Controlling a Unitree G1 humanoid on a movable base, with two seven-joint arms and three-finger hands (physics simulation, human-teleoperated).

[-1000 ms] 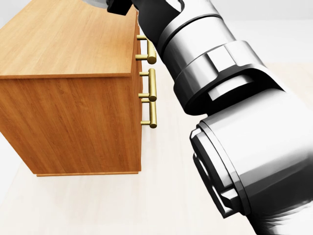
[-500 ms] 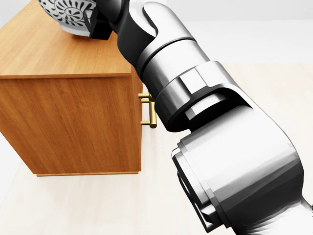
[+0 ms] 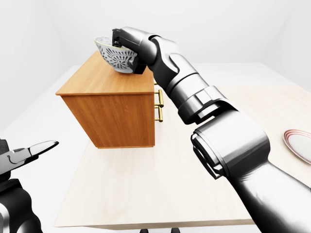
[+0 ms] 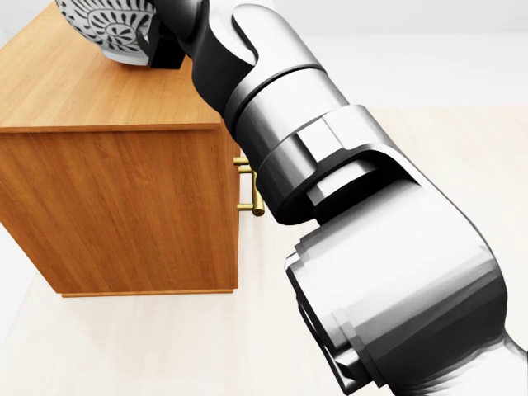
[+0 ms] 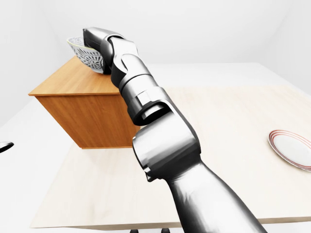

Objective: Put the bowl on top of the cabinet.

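A white bowl (image 3: 112, 57) with a dark pattern hangs over the left part of the wooden cabinet's top (image 3: 102, 80), its base at or just above the wood; I cannot tell whether they touch. My right hand (image 3: 120, 42) is shut on the bowl's rim, on the bowl's right side in the left-eye view. The right arm stretches from the bottom right across the cabinet's right edge. The head view shows the bowl (image 4: 115, 29) cut off at the top left. My left hand (image 3: 39, 148) hovers low at the left-eye view's left edge, open and holding nothing.
The cabinet stands on a pale wooden table (image 3: 146, 194) and has brass handles (image 3: 159, 104) on its right face. A red-rimmed plate (image 5: 291, 148) lies near the table's right edge. White floor and walls surround the table.
In the head view the right arm has swung left and down over the cabinet, bringing the bowl into view at the top left and covering the upper handles. The cabinet has not moved.
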